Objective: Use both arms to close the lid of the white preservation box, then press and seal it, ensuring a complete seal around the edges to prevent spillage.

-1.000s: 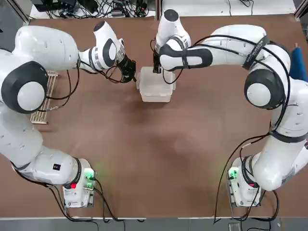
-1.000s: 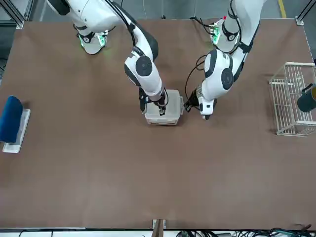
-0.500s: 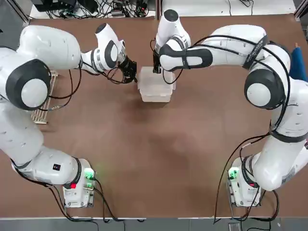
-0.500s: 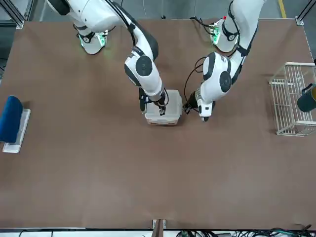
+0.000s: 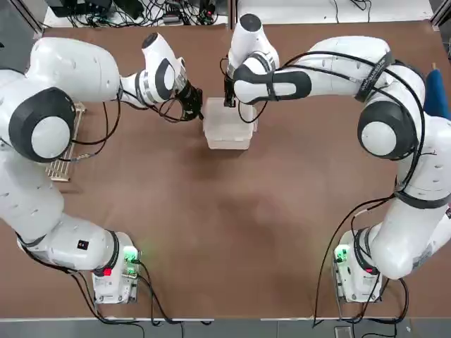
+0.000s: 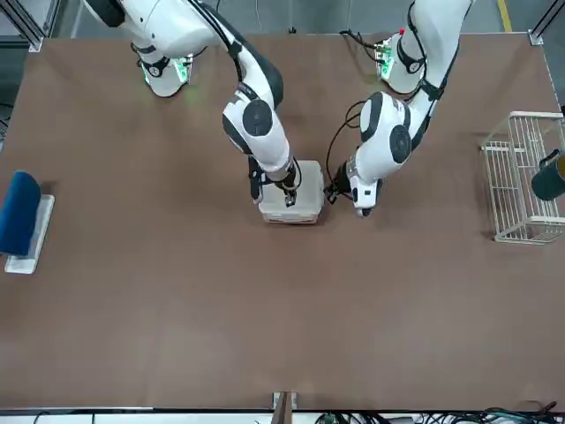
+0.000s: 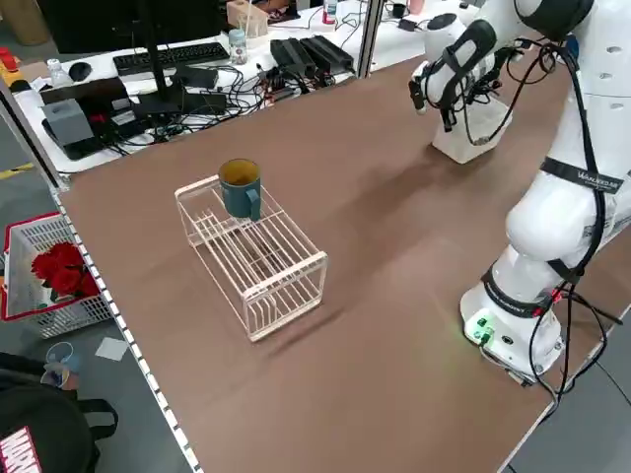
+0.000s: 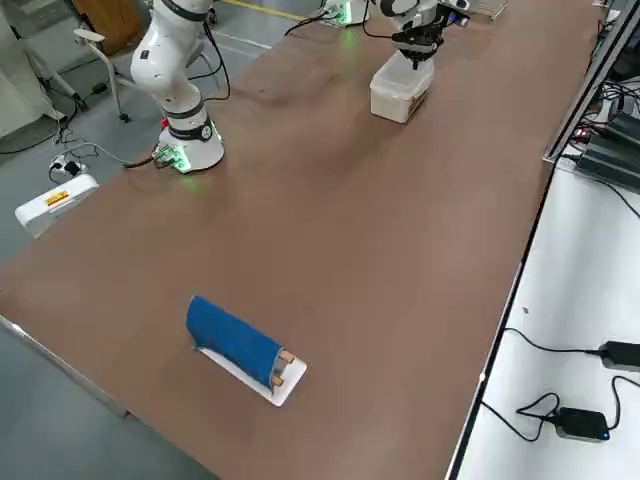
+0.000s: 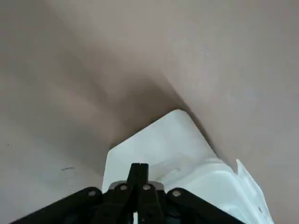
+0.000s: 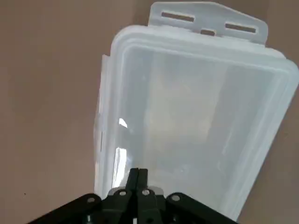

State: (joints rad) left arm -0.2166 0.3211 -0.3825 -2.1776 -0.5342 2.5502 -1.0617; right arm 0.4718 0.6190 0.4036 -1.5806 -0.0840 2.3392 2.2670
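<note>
**boxfan:** Anyone got a read on where the jaws are with this white preservation box point(image 5: 227, 134)?

**benchwatcher:** Yep, it's on the bench point(image 5: 232, 232), under the right gripper point(image 10: 138, 171) and just beside the left gripper point(image 9: 138, 167). The lid point(image 10: 182, 107) lies flat over the box, below the right jaws.

**boxfan:** Are they clamped on anything?

**benchwatcher:** Nope. Right jaws are together with nothing between them. Same with the left pair: together, nothing held. Those are out at the box's left side, right by a pale flap point(image 9: 163, 135). Can't tell if either pair is actually touching plastic, or if the rim's sealed all the way round.

**boxfan:** What about the latches?

**benchwatcher:** From the right jaws you can see a slotted latch tab point(image 10: 210, 21) sticking outward past the lid's rim, so that one isn't snapped down.

**boxfan:** Anything else around?

**benchwatcher:** The white wire rack point(image 7: 256, 256) is well apart from the left jaws, off to their left, with a dark teal mug point(image 7: 240, 192) on it. Way over to the right of the right jaws there's a blue roll-shaped thing point(image 8: 235, 338) on a white base point(image 8: 285, 385).
</note>
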